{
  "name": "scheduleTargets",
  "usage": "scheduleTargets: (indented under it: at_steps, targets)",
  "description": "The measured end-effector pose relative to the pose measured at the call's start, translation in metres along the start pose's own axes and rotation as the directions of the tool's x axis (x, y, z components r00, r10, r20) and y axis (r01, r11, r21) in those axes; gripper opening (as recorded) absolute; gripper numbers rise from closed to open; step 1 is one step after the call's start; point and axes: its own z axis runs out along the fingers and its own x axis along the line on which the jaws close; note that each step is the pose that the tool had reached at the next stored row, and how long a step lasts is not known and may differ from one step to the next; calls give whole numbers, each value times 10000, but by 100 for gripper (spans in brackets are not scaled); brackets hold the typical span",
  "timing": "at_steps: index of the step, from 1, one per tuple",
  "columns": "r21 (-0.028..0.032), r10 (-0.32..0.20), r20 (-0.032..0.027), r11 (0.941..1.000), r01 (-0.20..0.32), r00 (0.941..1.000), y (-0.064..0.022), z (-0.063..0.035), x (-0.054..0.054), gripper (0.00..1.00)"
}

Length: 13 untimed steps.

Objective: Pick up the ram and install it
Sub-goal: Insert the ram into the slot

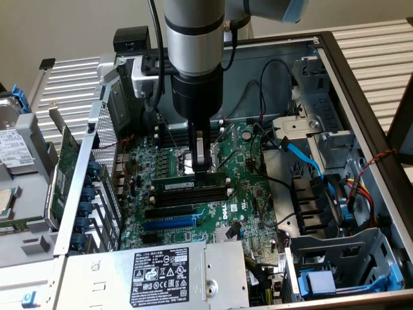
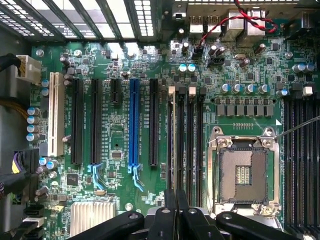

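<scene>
Exterior view: open computer case (image 1: 361,97), motherboard (image 1: 239,206) flat on its floor. Arm (image 1: 193,39) reaches straight down into it. Gripper (image 1: 203,169) clenched, fingers pressed together with the ram's thin edge between them. Fingertips are down at the top edge of the ram (image 1: 188,185). The ram stands on edge in a memory slot near the board's middle, white label showing, empty black slots (image 1: 190,197) just beside it.

Wrist view: gripper (image 2: 176,202) closed, fingers side by side over the bank of memory slots (image 2: 192,145). CPU socket (image 2: 243,172) is just beside that bank. Blue slot (image 2: 133,122) sits further toward the board's other edge.
</scene>
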Motion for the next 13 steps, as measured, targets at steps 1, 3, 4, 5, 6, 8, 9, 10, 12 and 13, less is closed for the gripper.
scheduleTargets:
  at_steps: [1,3,4,5,6,8,9,10,12,13]
  targets:
    - [-1,1,4,10000,-1,10000,0,1,1,12]
    - [-1,-1,17,10000,1,10000,-1,5,6,12]
    - [-2,-3,30,10000,3,10000,-1,7,11,12]
    - [-3,-3,41,10000,3,10000,-1,9,15,12]
    - [-3,-2,58,10000,3,10000,-1,10,18,12]
    - [-10,-3,68,10000,3,10000,-2,13,26,12]
    - [-10,-2,71,10000,3,10000,-2,16,26,12]
    - [-10,-2,71,10000,2,10000,-2,20,26,12]
    - [-13,-2,67,10000,2,10000,-1,26,27,12]
    - [-13,-3,67,10000,3,10000,-2,27,27,12]
